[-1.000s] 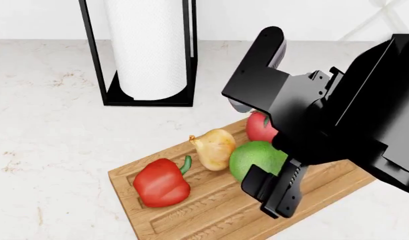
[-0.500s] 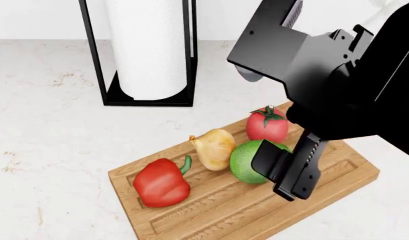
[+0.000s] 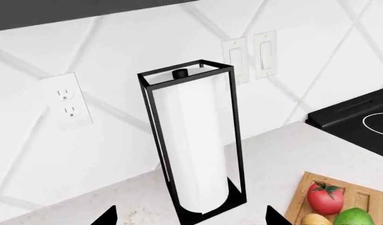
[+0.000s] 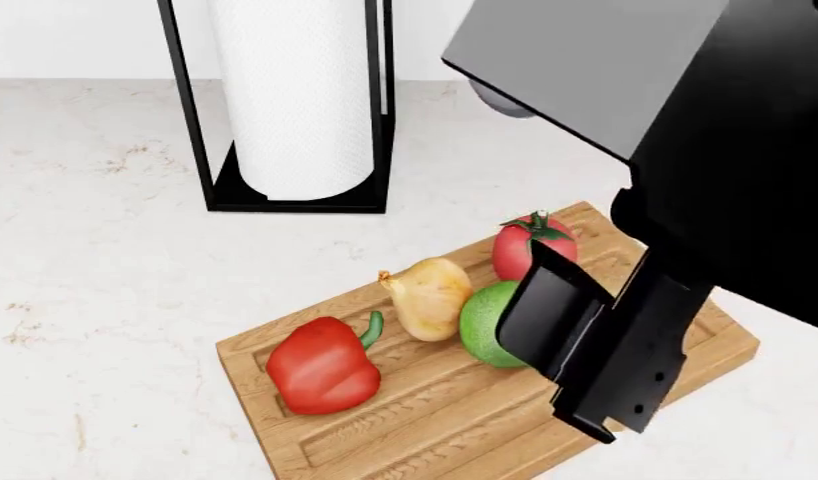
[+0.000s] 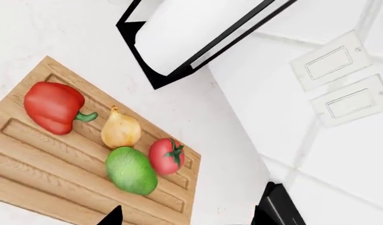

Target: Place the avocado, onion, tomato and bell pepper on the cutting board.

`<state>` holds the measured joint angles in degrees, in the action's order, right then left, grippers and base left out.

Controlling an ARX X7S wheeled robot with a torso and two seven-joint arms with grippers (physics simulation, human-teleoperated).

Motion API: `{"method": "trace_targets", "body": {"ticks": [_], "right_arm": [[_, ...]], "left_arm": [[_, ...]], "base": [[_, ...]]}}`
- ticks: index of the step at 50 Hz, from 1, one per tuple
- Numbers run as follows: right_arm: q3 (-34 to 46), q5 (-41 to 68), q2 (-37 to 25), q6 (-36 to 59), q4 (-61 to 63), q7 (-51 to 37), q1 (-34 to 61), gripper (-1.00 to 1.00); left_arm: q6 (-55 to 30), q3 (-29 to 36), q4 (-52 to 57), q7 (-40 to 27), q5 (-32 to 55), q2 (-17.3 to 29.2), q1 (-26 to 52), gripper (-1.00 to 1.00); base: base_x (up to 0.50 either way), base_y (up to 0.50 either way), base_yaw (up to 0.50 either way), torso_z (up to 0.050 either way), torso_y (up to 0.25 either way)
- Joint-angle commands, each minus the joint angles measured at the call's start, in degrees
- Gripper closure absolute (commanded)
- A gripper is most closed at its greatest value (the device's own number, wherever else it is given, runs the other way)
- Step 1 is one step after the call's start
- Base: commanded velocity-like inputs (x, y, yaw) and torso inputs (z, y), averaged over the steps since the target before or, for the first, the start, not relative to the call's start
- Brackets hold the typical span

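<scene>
The cutting board [image 4: 423, 420] lies on the counter with all four items on it. From left to right they are the red bell pepper [image 4: 322, 365], the onion [image 4: 429, 297], the lime-green avocado [image 4: 483, 322] and the tomato [image 4: 520, 250]. My right gripper [image 4: 583, 370] hangs open above the board's right half, touching nothing, and hides part of the avocado. The right wrist view looks down on the bell pepper [image 5: 53, 107], onion [image 5: 121, 131], avocado [image 5: 131, 169] and tomato [image 5: 165, 156]. My left gripper [image 3: 191, 220] is open and empty, away from the board.
A paper towel roll in a black wire holder [image 4: 296, 100] stands behind the board on the speckled white counter [image 4: 89, 260]. A black stove top [image 3: 366, 117] lies to the right. The tiled wall carries an outlet [image 3: 69, 101] and switches [image 3: 251, 56].
My right arm has risen away from the board toward the camera, uncovering the tomato. The four items on the board have not moved.
</scene>
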<state>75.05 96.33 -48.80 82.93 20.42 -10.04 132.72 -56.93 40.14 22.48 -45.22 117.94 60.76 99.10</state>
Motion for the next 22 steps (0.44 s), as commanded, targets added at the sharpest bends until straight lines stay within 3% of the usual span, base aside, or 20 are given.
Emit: {"method": "trace_targets", "body": {"ticks": [1,4,9,13,22], "right_arm": [[-11.28,23.32,-1.64,6.98,3.13,-28.29,2.23,-1.00],[-11.59,29.37,-1.55,7.05,2.76,-37.25,2.26,-1.00],[-12.83,46.80,-0.65,7.05,2.00,-60.25,2.27,-1.00],[-14.84,55.48,-0.85,6.15,0.89,-71.77,2.17,-1.00],[-20.37,61.04,-3.15,-2.03,6.40,-79.86,2.23,-1.00]], "left_arm": [[-0.22,-0.49,0.74,-0.71,1.67,0.86,0.92,-1.00],[-0.10,-0.91,1.05,-1.06,2.73,1.34,1.53,-1.00],[0.23,-2.05,3.46,-1.90,4.94,2.94,2.52,-1.00],[0.80,-3.15,5.06,-2.70,5.46,4.07,3.31,-1.00],[4.01,-5.24,7.49,-4.24,8.58,5.37,3.90,-1.00]], "base": [[0.00,0.00,0.00,0.000,0.000],[0.00,0.00,0.00,0.000,0.000],[0.00,0.00,0.00,0.000,0.000],[0.00,0.00,0.00,0.000,0.000],[0.00,0.00,0.00,0.000,0.000]]}}
